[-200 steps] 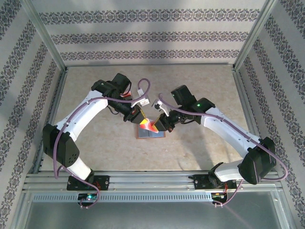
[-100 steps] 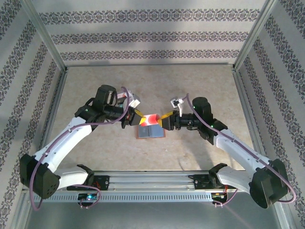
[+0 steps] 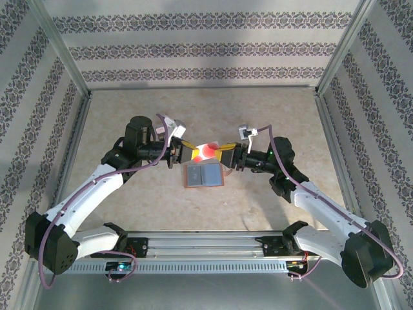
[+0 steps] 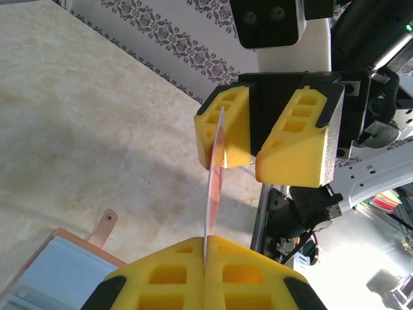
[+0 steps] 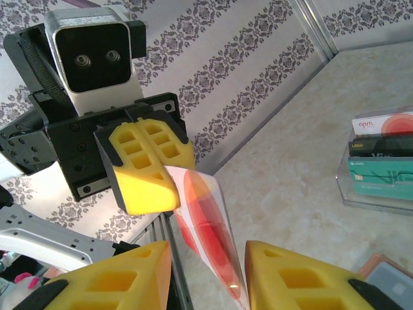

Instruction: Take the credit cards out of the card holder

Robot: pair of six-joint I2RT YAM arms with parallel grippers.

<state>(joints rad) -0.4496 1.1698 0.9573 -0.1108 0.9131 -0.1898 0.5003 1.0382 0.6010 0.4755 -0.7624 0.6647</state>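
Observation:
A white credit card point(image 3: 206, 152) with red circles hangs above the table, just beyond the card holder. My left gripper point(image 3: 189, 154) is shut on the card's left end; in the left wrist view its yellow pads point(image 4: 205, 248) pinch the card point(image 4: 215, 174) edge-on. My right gripper point(image 3: 223, 157) faces it from the right, open, with the card point(image 5: 210, 216) between its fingers point(image 5: 208, 253). The card lies against one pad and the other pad stands apart. The tan card holder point(image 3: 203, 175) lies open on the table below, grey-blue pockets up.
A clear stand with a teal, black and red stack point(image 5: 381, 161) sits on the table in the right wrist view. A corner of the holder point(image 4: 58, 271) and its strap show under my left gripper. Patterned walls and metal posts point(image 3: 64, 58) enclose the table.
Both grippers have moved from over the holder toward the far side, carrying the card clear of it. The right jaws have opened around the card. Both grippers sit higher.

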